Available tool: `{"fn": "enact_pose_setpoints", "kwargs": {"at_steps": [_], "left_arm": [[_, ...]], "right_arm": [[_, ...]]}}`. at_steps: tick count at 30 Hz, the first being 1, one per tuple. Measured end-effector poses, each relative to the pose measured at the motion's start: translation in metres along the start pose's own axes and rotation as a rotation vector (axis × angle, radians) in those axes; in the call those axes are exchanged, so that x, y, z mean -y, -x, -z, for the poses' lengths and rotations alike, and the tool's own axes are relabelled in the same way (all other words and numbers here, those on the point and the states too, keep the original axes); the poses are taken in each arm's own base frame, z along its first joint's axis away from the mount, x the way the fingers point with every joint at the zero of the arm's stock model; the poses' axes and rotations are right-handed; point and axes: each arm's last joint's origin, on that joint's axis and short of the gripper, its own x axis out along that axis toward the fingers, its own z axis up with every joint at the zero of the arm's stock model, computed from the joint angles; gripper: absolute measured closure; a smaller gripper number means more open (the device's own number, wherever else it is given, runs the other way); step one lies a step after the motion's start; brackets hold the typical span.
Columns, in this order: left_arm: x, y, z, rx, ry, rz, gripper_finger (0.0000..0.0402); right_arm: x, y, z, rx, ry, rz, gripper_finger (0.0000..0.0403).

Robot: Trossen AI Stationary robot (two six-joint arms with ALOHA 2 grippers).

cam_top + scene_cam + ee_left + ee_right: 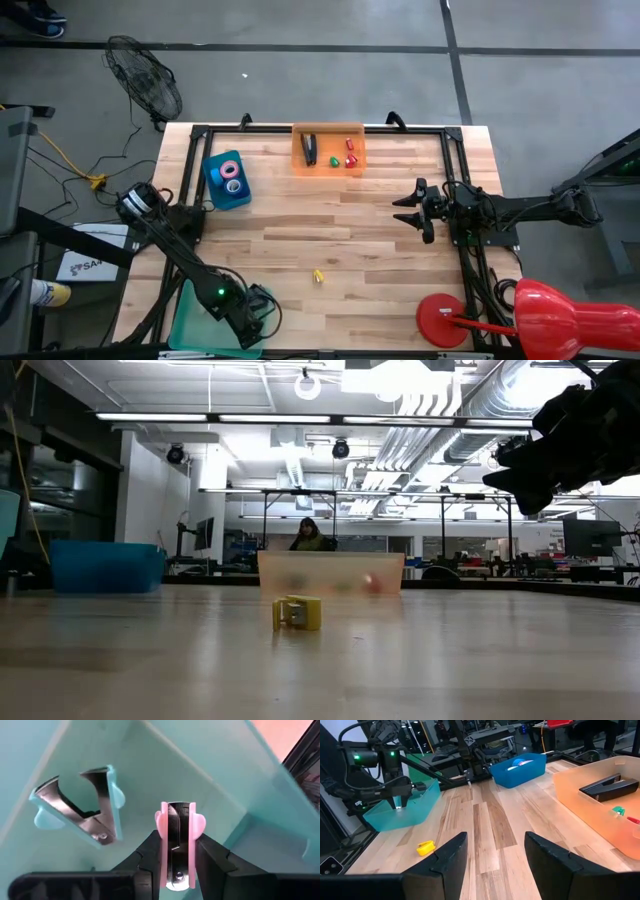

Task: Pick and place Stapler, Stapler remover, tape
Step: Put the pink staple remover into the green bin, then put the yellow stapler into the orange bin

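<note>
My left gripper (176, 851) is down inside the teal bin (195, 322) at the near-left corner of the tabletop (330, 225), fingers pinching a pink staple remover (177, 845) — I see it clamped upright between the pads. A light-blue staple remover (80, 805) already lies on the bin floor just beside it.

My right gripper (408, 210) hangs above the right side of the tabletop, fingers spread and holding nothing.

The stapler (310, 148) sits in the orange tray (328, 128) at the far edge, with a few small coloured removers, green and red, next to it. The tape rolls (231, 170) are in the blue bin (243, 197) at the far left. One yellow staple remover (318, 275) lies alone on the bare wood, near the middle.

Risks as I judge them: the pink piece is held by smooth sides, so if I let go while high it may bounce or land on the blue one and tip out of order. It could also stick to a pad and ride back up as I lift — I should spread wide before rising. The bin wall is close; a careless lift could snag it and drag the bin.
</note>
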Motion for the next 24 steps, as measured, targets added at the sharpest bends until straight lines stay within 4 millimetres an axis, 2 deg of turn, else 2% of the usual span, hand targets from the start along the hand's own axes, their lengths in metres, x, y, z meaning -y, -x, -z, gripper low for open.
{"fn": "enact_pose_setpoints", "kwargs": {"at_steps": [2,8,11,17,24], "left_arm": [[0.0,0.0,0.0,0.015,0.006,0.002,0.0316],[0.0,0.0,-0.001,0.021,-0.001,-0.006,0.0201],[-0.001,0.0,0.0,0.013,-0.001,-0.007,0.0166],[0.0,0.006,0.001,-0.012,0.002,0.005,0.0152],[0.007,0.05,0.002,0.045,-0.017,-0.05,0.0151]], "right_arm": [[0.0,0.0,0.0,0.001,0.0,0.0,0.0214],[0.0,0.0,0.0,0.0,0.0,0.0,0.0214],[0.0,0.0,0.0,0.0,0.0,0.0,0.0214],[0.0,0.0,0.0,0.001,0.0,-0.001,0.0214],[0.0,0.0,0.0,0.001,0.0,0.0,0.0214]]}}
